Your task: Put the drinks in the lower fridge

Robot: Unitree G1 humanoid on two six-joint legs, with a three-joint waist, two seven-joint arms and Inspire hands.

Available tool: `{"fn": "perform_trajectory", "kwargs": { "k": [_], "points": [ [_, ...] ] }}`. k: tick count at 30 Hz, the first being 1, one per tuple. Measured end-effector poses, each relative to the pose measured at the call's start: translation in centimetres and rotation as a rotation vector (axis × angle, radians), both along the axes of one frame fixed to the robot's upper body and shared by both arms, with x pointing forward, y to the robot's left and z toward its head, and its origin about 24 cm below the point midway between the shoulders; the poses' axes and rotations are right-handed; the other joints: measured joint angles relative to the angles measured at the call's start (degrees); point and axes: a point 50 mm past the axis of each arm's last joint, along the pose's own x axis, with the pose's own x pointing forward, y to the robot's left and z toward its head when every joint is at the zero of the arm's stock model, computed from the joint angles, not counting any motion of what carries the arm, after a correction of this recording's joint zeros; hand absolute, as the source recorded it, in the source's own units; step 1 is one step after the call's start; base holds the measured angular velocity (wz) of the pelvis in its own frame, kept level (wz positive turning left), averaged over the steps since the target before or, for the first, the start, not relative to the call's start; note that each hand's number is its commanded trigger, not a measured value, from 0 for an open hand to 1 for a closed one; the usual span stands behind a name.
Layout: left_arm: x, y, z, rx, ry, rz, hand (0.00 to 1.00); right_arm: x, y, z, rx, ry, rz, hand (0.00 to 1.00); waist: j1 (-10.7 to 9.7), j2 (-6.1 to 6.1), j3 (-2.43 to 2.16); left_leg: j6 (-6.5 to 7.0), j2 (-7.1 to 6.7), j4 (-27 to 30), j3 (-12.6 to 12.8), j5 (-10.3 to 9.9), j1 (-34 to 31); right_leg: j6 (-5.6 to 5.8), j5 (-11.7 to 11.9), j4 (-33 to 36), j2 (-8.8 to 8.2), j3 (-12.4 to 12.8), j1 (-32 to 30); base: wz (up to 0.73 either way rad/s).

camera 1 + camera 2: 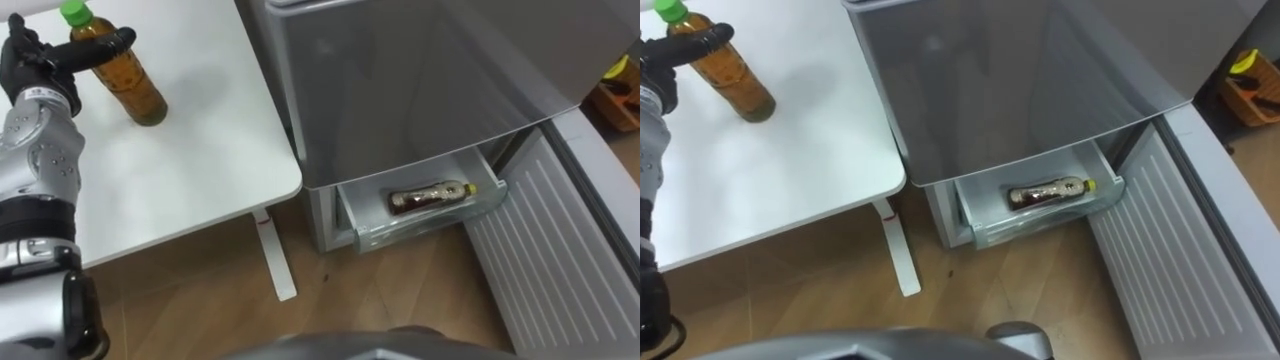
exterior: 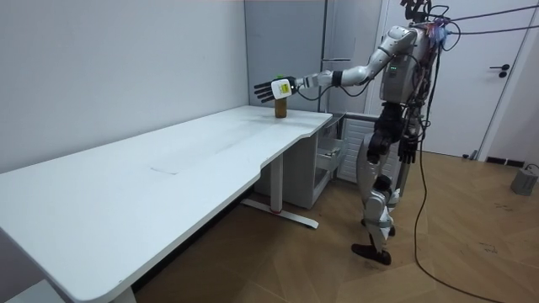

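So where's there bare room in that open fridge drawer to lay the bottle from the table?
The drawer has bare floor left of the lying bottle, between it and the left wall, plus a strip behind the bottle, toward the fridge. The right end is crowded: the bottle nearly reaches that wall.

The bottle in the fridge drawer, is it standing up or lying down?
Lying down. The bottle rests on its side in the open fridge drawer.
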Motion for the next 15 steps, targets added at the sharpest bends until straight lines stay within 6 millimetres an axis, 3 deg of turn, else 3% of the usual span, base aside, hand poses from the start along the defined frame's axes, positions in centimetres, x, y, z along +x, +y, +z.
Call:
{"fn": "perform_trajectory", "kwargs": {
  "k": [15],
  "points": [
    [-0.2, 0.0, -1.0, -0.024, 0.048, -0.038, 0.0, -0.1, 0.0, 0.0, 0.007, 0.001, -0.014, 0.0, -0.21, 0.43, -0.1, 0.0, 0.06, 0.2, 1.81, 0.0, 0.11, 0.04, 0.02, -0.18, -0.01, 0.71, -0.2, -0.02]
  ]
}}
